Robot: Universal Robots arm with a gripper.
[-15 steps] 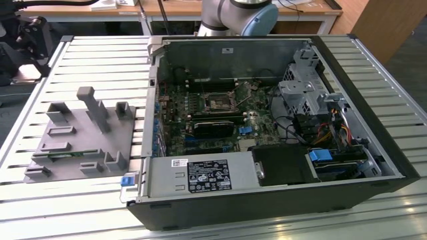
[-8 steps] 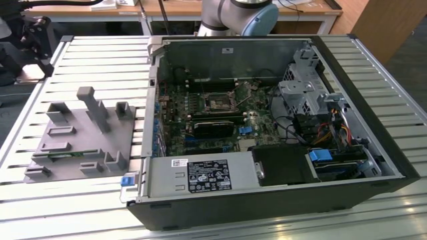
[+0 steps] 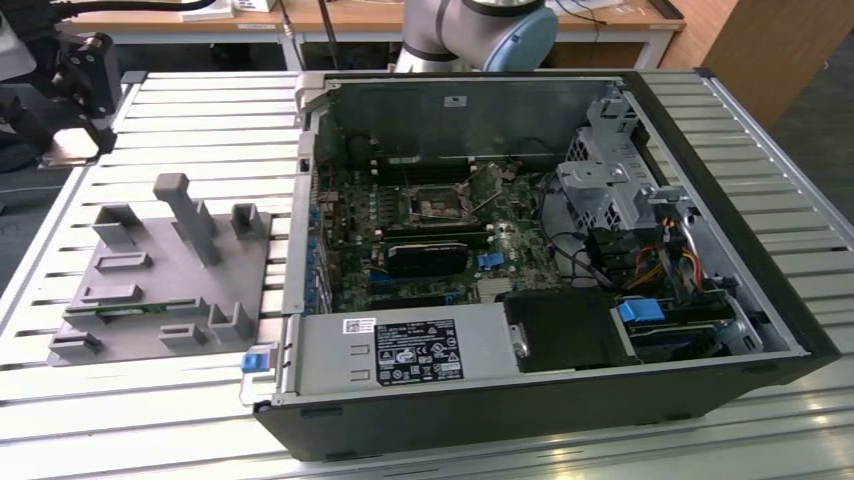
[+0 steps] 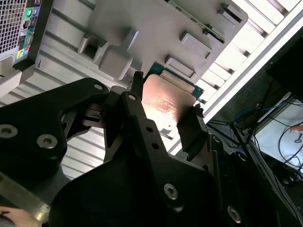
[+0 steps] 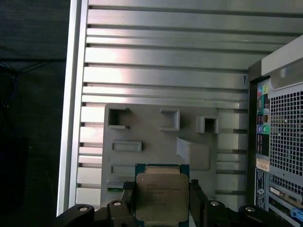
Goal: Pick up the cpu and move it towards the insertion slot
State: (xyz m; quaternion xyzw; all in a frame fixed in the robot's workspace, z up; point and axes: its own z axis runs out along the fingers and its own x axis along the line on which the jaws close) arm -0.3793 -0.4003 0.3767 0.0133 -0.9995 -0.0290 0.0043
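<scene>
Squarely between jaws clamped on its opposite edges, cpu (image 5: 161, 196), metal top toward first wrist view

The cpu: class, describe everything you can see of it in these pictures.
The cpu is a small flat square chip: silvery metal lid with faint print on a green board showing as a thin rim. Black fingers of the hand clamp two opposite edges; nothing else touches it. In the first wrist view its lid faces the camera, the grey fixture beyond.
</scene>
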